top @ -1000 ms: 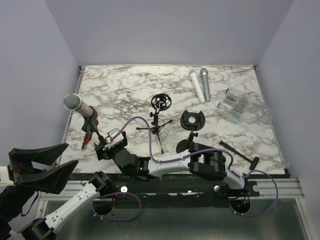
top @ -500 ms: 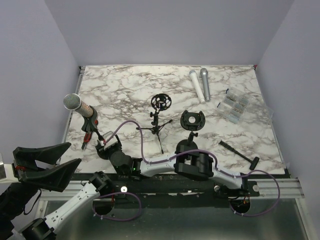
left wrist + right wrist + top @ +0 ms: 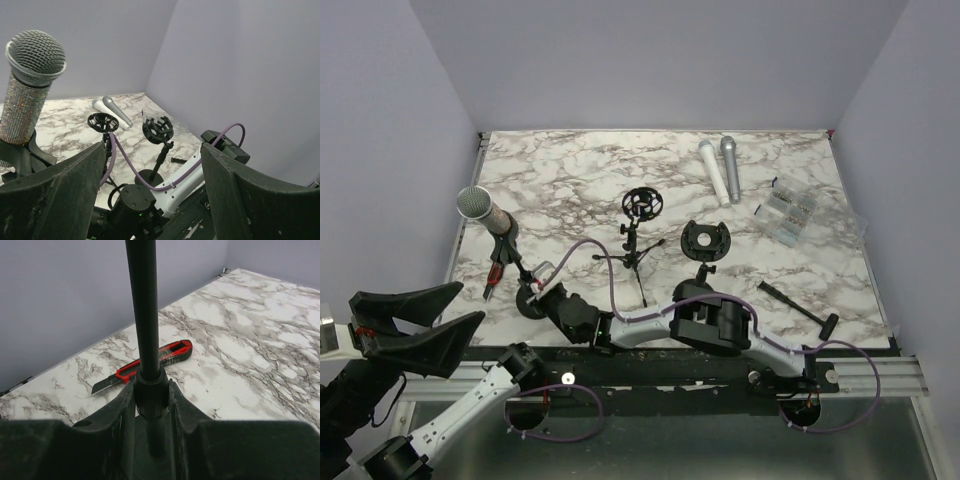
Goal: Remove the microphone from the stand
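Steadiness matters: our right claw (image 3: 150,390) clamps the thin black stand pole (image 3: 144,300), while our open left claw (image 3: 152,152) should close around the glittery silver mesh-headed microphone (image 3: 25,100), up-left of it, lifting straight.

R wrist cam: stand pole (image 3: 142,305) runs off frame at 12, its foot lost btwn the right gripper (image 3: 150,402) fingers. Knife (image 3: 145,365) mid-section is hidden behind it. L wrist cam: microphone (image 3: 30,85) tail end runs off frame past the stand's clip at 8. Top cam: clear box (image 3: 790,212) at 2, contents too small to tell. Left arm (image 3: 470,400) is cut off at 7.
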Controlling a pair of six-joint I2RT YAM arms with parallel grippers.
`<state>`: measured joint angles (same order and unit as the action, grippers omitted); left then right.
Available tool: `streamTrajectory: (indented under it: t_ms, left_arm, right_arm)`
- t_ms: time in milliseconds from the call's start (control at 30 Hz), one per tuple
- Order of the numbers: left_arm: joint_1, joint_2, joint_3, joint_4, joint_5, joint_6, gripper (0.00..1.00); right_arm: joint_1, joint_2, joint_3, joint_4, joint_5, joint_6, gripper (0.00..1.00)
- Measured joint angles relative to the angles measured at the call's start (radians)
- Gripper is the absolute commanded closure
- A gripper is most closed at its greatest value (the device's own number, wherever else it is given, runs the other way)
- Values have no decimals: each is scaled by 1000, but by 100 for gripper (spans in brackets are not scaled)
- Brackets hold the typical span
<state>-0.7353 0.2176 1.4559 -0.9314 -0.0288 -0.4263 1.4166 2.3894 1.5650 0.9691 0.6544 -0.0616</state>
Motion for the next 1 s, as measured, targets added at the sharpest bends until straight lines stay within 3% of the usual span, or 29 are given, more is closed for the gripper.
streamTrajectory:
  t_ms: [67,433,600,767,833,900,1000]
  left_arm:
    - [0,0,-5,0,-2,0,24]
    - [0,0,-61,6,-10,0,25]
    - [0,0,-73,6,-36,2,25]
    - [0,14,-89,6,-110,21,22]
    - [0,31,-99,5,-163,43,18]
    - [0,55,-108,1,-204,72,11]
    - [0,117,-117,-1,-258,127,3]
  right_arm:
    - [-10,-23,-50,27,-51,-13,99]
    - [-127,-208,-351,90,-463,-32,99]
    - [-204,-243,-394,80,-745,-37,99]
    - [-239,-246,-387,61,-930,-53,99]
    - [-246,-246,-378,50,-979,-61,93]
    - [-249,-246,-372,40,-1005,-66,70]
    - [-252,-246,-364,26,-1019,-65,47]
